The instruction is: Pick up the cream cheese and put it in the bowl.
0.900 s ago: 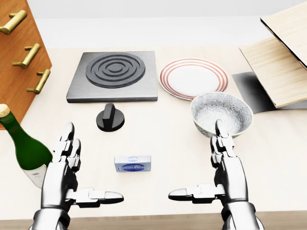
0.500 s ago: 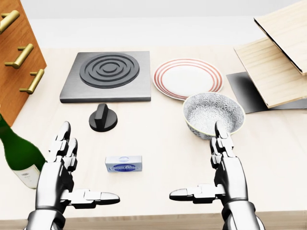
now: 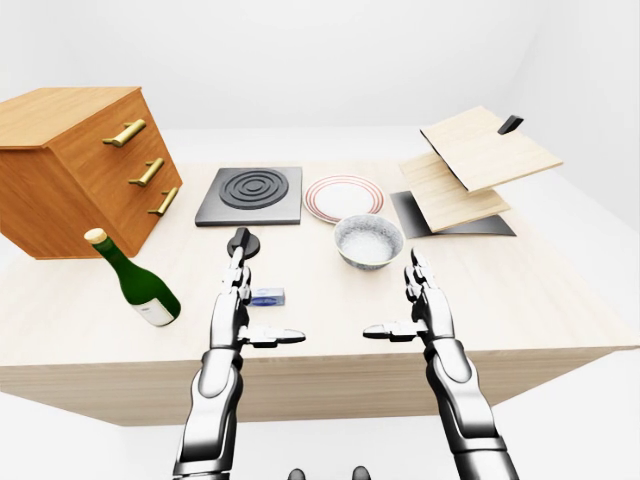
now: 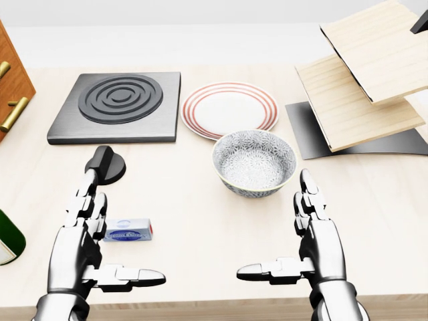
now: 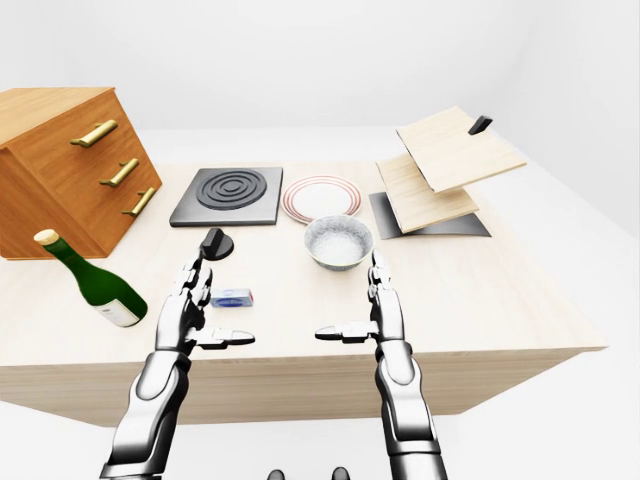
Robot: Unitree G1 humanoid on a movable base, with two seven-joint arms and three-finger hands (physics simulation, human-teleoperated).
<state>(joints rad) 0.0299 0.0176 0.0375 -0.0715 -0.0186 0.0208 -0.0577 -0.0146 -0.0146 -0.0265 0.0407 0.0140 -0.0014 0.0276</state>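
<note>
The cream cheese (image 4: 129, 231) is a small white and blue box lying flat on the wooden table, just right of my left hand; it also shows in the left-eye view (image 3: 268, 296). The patterned grey bowl (image 4: 254, 162) stands upright above and right of it, empty. My left hand (image 4: 90, 231) is open, fingers up and thumb out, its fingers partly covering the box's left end. My right hand (image 4: 304, 234) is open and empty, below the bowl's right side.
A black knob (image 4: 105, 164), a dark stove plate (image 4: 118, 105) and a red-rimmed plate (image 4: 229, 109) lie above. A green bottle (image 3: 134, 281) lies at the left beside a wooden drawer cabinet (image 3: 85, 165). Tilted wooden boards (image 4: 364, 77) stand at the right.
</note>
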